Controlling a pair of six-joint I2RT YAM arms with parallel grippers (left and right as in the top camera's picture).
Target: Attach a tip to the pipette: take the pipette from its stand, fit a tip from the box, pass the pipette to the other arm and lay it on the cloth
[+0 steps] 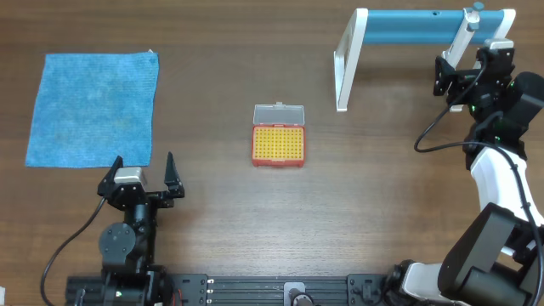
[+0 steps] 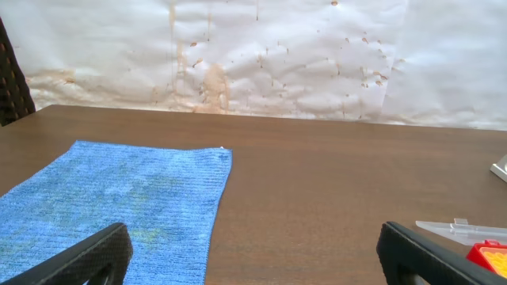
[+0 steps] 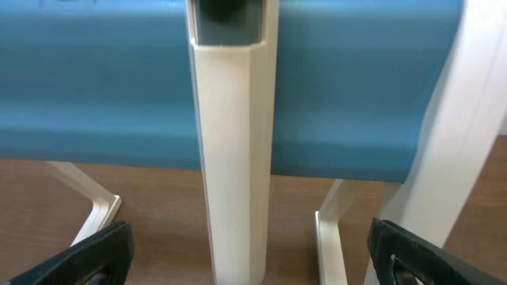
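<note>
Over at the far right of the desk [image 1: 255,229] the stand [image 1: 408,25] has its blue bar running left to right on white legs. The pipette [image 1: 463,36] hangs from the right end of that bar. It has not been taken off yet. The right arm [image 1: 497,170] reaches up from the near right corner, and the right jaws sit close against the stand. They are spread wide and hold nothing. From the wrist, the pipette's white body [image 3: 234,142] runs straight down the middle in front of the blue bar, with one black finger well off to each side. Neither finger touches it. I can't tell whether the fingers already reach alongside the pipette or stop just short of it.

The tip box [image 1: 278,146] sits in the middle of the desk, well apart from both arms. It is orange, packed with yellow tips, and its clear lid is folded back on the far side.

The blue cloth [image 1: 93,109] lies flat at the far left with nothing on it. The left arm [image 1: 127,238] stands at the near left, and the left jaws sit just off the cloth's near right corner, opened wide and empty. From that wrist, a corner of the box [image 2: 491,255] shows off to the right.
</note>
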